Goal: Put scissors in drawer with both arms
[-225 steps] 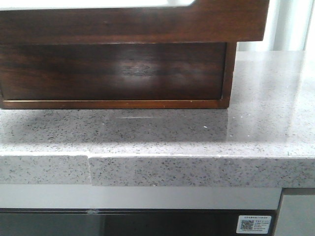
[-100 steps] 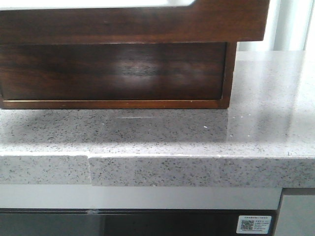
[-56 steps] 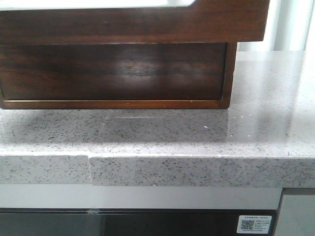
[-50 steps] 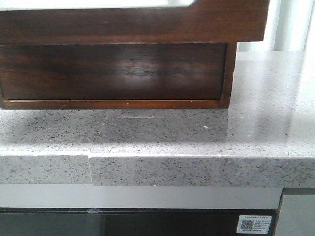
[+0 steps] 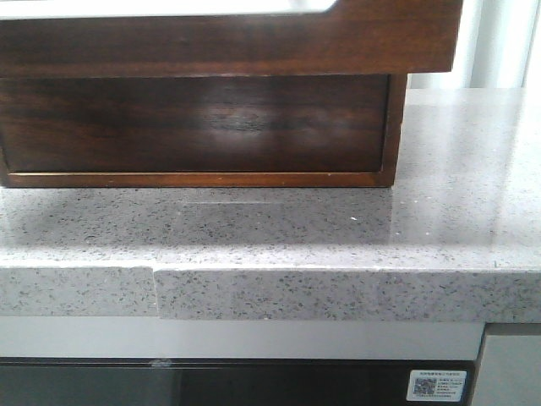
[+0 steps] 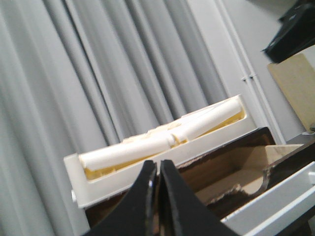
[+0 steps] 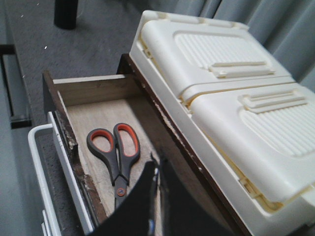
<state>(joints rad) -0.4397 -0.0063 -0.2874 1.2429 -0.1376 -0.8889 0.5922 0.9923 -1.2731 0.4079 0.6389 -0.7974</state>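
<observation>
The scissors (image 7: 116, 155), grey handles with orange-lined loops, lie flat on the pale bottom of the open drawer (image 7: 93, 93), blades pointing toward my right gripper. My right gripper (image 7: 158, 169) is shut and empty, above the drawer beside the scissors' blades. My left gripper (image 6: 158, 164) is shut and empty, raised in front of the cabinet, with the open drawer (image 6: 246, 169) below it. In the front view the drawer's glossy reddish-brown front (image 5: 228, 42) juts out across the top. Neither gripper nor the scissors show there.
A cream plastic box (image 7: 226, 88) with ribbed lids sits on the wooden cabinet (image 5: 203, 127) above the drawer; it also shows in the left wrist view (image 6: 162, 142). The cabinet stands on a speckled grey stone counter (image 5: 338, 228). Grey curtains hang behind.
</observation>
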